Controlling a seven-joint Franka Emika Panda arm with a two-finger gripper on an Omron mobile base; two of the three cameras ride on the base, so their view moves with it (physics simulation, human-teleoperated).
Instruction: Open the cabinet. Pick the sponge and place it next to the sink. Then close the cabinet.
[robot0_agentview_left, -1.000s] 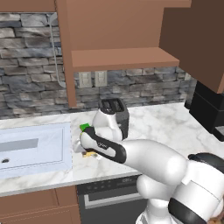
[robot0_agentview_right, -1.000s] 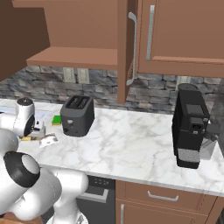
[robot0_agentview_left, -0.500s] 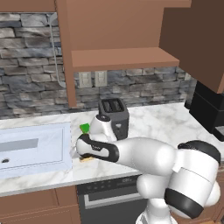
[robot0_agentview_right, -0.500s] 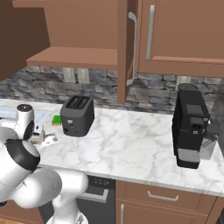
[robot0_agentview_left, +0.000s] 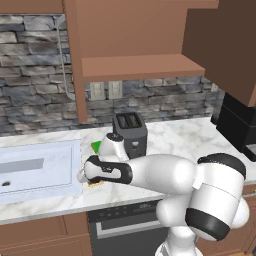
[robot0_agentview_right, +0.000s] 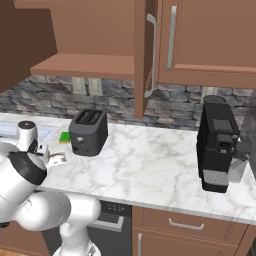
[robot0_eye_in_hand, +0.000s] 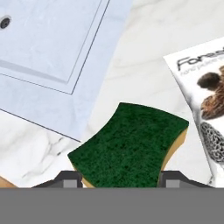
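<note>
The sponge, dark green on top with an orange-brown layer, sits between my two fingertips in the hand view, and my gripper is shut on it. It hangs low over the marble counter just beside the sink. In the left base view the gripper points down at the sink's right edge, with a sliver of the sponge under it. The cabinet stands open, its shelf bare, and its right door swings out edge-on.
A white food packet lies on the counter right beside the sponge. A brighter green sponge and a dark toaster stand behind the gripper. A black coffee machine is at the far right.
The arm has swung left and lower with the sponge, from in front of the toaster to the counter at the sink's right edge. The cabinet doors have not moved.
</note>
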